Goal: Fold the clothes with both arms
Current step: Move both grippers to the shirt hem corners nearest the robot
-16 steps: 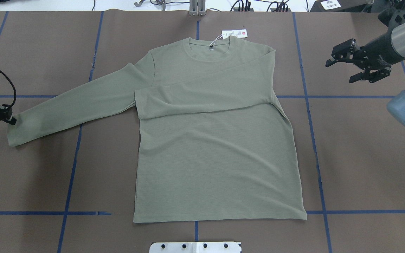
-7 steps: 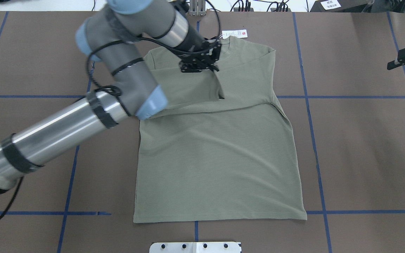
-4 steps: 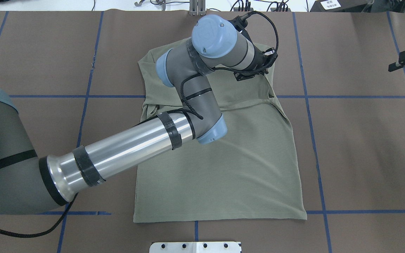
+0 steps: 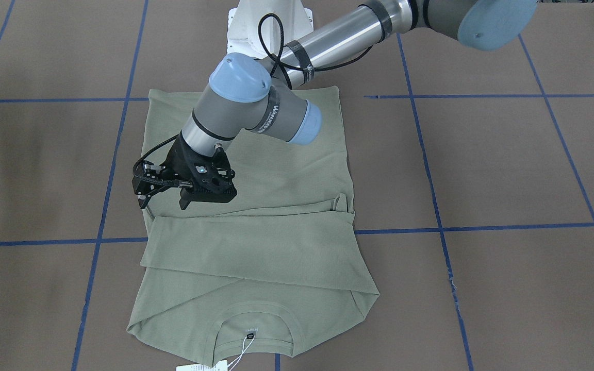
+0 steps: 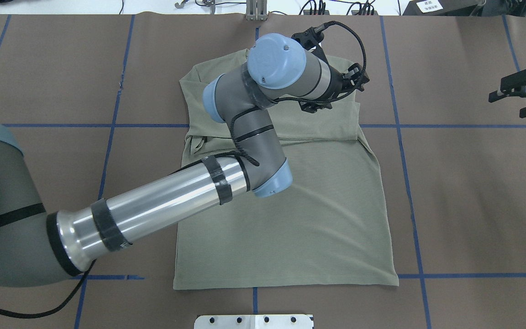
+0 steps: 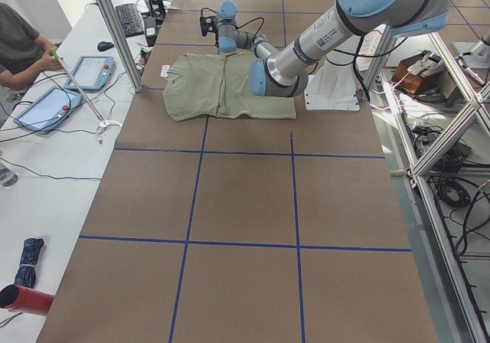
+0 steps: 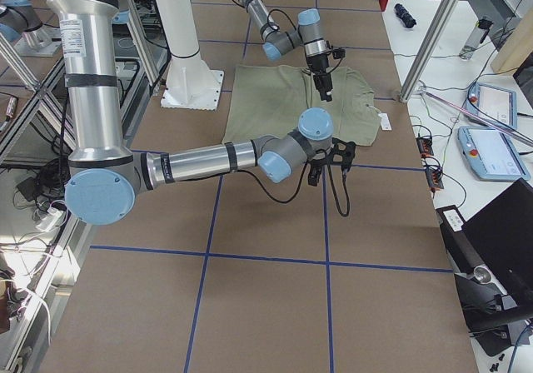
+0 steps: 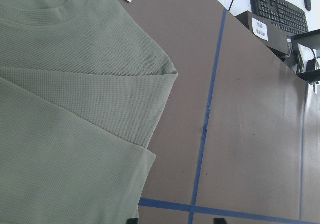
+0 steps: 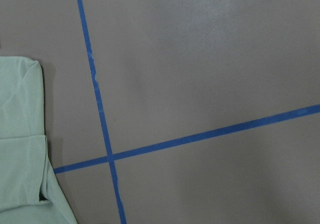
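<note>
The sage-green shirt (image 5: 290,219) lies flat in the table's middle, collar at the far edge, and both sleeves are folded across its chest (image 4: 256,247). My left arm reaches over it. The left gripper (image 4: 165,201) hovers open well above the folded sleeve's cuff, near the shirt's right shoulder (image 5: 336,93). The left wrist view shows the shirt (image 8: 65,109) below with nothing held. The white hang tag (image 4: 199,367) lies beyond the collar. My right gripper (image 5: 512,103) is open and empty, off the shirt near the table's right edge. Its wrist view shows the shirt's edge (image 9: 20,134).
Blue tape lines (image 5: 409,192) grid the brown table. The white pedestal base (image 4: 271,20) stands at the robot's side. A metal bracket (image 5: 256,11) sits at the far edge. An operators' bench with tablets (image 6: 92,71) runs beyond it.
My left arm carried the outstretched left sleeve across the chest to the right shoulder and let it go. The sleeve now lies flat. My right gripper drew back toward the right edge.
</note>
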Available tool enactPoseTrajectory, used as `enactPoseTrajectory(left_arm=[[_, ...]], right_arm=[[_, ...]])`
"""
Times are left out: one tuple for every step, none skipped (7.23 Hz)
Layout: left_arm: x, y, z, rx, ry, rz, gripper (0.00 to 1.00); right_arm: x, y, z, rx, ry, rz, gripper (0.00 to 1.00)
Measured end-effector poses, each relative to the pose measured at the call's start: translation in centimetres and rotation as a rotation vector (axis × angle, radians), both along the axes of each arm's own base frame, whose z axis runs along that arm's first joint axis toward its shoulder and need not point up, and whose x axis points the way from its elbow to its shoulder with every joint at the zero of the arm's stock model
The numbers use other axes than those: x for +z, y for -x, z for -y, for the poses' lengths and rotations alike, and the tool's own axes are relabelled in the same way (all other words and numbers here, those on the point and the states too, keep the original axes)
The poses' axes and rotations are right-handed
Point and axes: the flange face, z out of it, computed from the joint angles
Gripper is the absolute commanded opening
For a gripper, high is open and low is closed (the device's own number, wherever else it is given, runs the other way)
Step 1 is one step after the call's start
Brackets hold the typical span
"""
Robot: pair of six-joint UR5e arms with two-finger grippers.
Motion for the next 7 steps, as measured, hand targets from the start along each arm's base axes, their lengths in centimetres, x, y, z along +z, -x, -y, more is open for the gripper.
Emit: enactPoseTrajectory(left_arm=[[2.9, 3.0, -2.3, 0.052, 0.005, 0.000, 0.89], [5.7, 7.1, -5.0, 0.083, -0.008, 0.015, 0.89], [8.0, 11.7, -8.1, 0.108, -0.048, 0.065, 0.89], [10.4, 16.1, -11.0, 0.133, -0.095, 0.122, 0.89], [12.7, 19.3, -13.2, 0.149, -0.124, 0.159, 0.90], [14.4, 21.1, -14.4, 0.158, -0.142, 0.183, 0.91], [15.2, 21.6, -14.8, 0.161, -0.148, 0.197, 0.91]], right_arm=[[-1.8, 3.7, -1.1, 0.009, 0.018, -0.014, 1.00], [-4.8, 9.1, -3.3, 0.037, 0.034, -0.029, 1.00], [-7.8, 14.9, -6.7, 0.077, 0.054, -0.032, 1.00], [-10.4, 20.2, -11.4, 0.117, 0.082, -0.021, 1.00], [-11.6, 23.7, -16.9, 0.145, 0.108, -0.017, 1.00], [-11.4, 25.6, -22.7, 0.166, 0.129, -0.033, 0.99], [-10.4, 26.4, -27.1, 0.186, 0.164, -0.054, 0.97]])
